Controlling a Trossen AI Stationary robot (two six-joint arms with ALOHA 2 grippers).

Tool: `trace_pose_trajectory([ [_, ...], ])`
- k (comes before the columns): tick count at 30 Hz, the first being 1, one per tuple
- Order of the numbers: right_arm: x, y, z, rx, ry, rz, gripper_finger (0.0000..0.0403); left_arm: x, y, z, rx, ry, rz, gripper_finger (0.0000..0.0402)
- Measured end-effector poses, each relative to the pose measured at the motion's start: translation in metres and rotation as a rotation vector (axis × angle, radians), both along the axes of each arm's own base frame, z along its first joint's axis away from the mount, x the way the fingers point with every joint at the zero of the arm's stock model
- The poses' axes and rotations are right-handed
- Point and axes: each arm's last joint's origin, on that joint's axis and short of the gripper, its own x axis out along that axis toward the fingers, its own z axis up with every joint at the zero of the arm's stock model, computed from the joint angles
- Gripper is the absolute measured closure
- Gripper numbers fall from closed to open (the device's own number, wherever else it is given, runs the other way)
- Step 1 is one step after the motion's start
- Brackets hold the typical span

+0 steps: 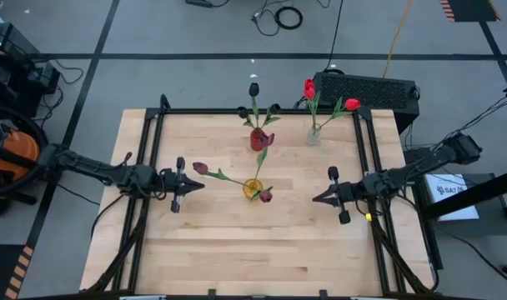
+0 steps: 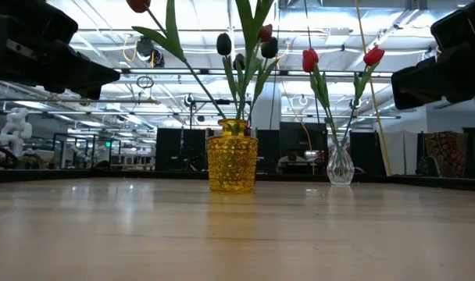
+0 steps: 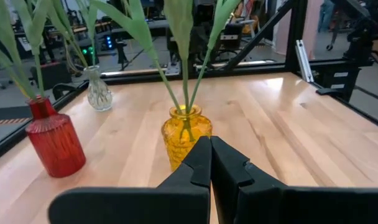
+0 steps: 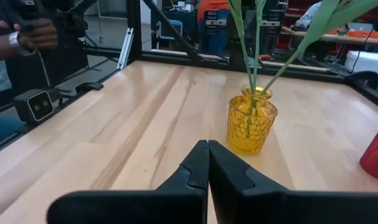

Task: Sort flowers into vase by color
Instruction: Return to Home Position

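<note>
Three vases stand on the wooden table, each with tulips whose stems stick into its neck. The yellow vase [image 1: 253,189] in the middle holds maroon tulips [image 1: 200,167]. The red vase [image 1: 258,139] behind it holds near-black tulips [image 1: 253,87]. The clear vase [image 1: 313,135] at the far right holds red tulips [image 1: 309,87]. My left gripper [image 1: 202,185] is shut and empty, pointing level at the yellow vase [image 3: 186,134] from the left. My right gripper [image 1: 314,198], also shut and empty, points at the yellow vase [image 4: 251,121] from the right.
Black frame rails [image 1: 153,150] run along the table's left, right and far edges. A black box [image 1: 366,87] sits behind the far right corner. A small camera [image 4: 40,104] stands at table level, with a person's hand [image 4: 36,34] beyond it. The table's near half [image 1: 253,250] is bare wood.
</note>
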Motion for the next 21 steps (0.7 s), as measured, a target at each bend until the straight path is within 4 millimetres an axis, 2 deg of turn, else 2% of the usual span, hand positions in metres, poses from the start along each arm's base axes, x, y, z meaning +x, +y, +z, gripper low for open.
trace_pose_trajectory([
  [11,-0.001,-0.001,0.002,0.018,-0.011,0.028,0.0403,0.001,0.004,0.001,0.014,-0.008,-0.002,0.0401],
  [21,-0.011,-0.004,0.010,0.028,-0.068,0.031,0.0403,0.000,0.010,0.004,0.019,-0.038,0.044,0.0401],
])
